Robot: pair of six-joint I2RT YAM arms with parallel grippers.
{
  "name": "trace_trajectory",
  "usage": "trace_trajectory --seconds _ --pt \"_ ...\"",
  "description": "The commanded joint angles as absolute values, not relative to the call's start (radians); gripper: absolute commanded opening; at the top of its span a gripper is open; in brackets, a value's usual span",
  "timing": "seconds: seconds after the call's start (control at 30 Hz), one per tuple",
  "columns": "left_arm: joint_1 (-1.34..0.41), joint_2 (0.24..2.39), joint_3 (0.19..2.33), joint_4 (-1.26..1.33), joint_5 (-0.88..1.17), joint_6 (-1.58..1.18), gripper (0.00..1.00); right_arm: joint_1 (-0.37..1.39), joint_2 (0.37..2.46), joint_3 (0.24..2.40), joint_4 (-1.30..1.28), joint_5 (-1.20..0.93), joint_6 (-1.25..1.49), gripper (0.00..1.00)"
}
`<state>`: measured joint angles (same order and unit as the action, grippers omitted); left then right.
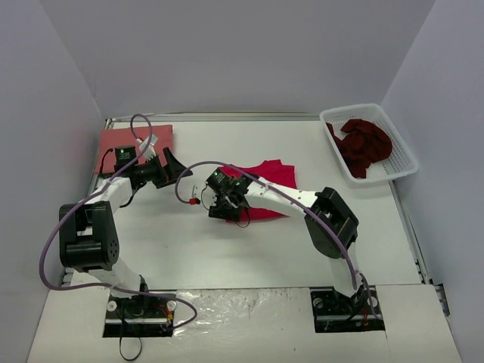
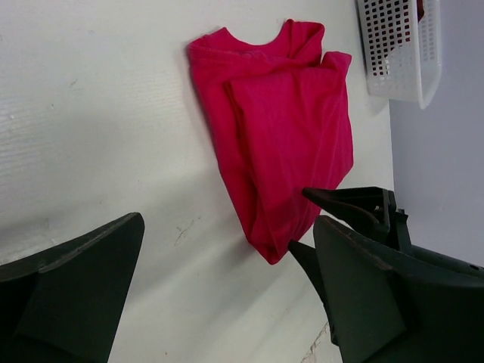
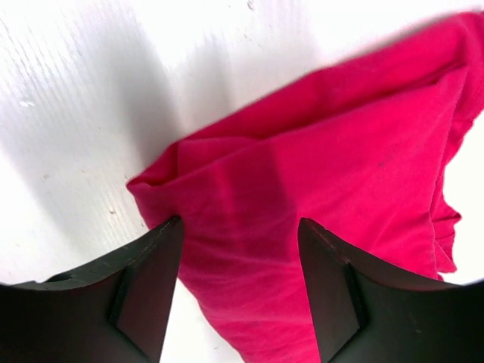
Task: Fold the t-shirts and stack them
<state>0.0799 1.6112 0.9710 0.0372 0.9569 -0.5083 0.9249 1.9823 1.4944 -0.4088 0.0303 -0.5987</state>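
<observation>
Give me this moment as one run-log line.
left gripper: open, clear of crimson t-shirt | right gripper: open, over its edge | salmon t-shirt: flat, far-left corner | maroon t-shirt: bunched in basket

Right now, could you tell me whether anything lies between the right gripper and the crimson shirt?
Nothing visible does. The open right gripper hangs right over the crimson shirt, with only cloth below it. Toward the salmon shirt, though, the open left gripper sits in the path.
</observation>
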Motion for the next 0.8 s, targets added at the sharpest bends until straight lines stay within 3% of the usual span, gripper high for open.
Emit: trace_trajectory --seconds 0.0,0.13,0.27,0.53,0.77 --pt "0.09 1.621 0.969 0.081 0.973 -0.528 0.94 0.954 2.003 1.552 -0.465 0.078 -0.592 0.57" --pt "0.092 1.623 0.959 0.087 0.968 -0.534 0.94 0.962 2.039 1.569 -0.483 0.052 -0.588 0.45" --pt "0.094 1.618 0.946 0.107 0.965 -0.548 0.94 0.971 2.069 1.569 -0.497 0.029 -0.586 0.43" --pt "0.094 1.638 0.962 0.097 0.979 -0.558 0.94 0.979 2.118 1.578 -0.537 -0.023 -0.591 0.62" --pt "0.092 1.647 0.959 0.109 0.985 -0.568 0.94 0.979 2.146 1.588 -0.545 -0.014 -0.595 0.63"
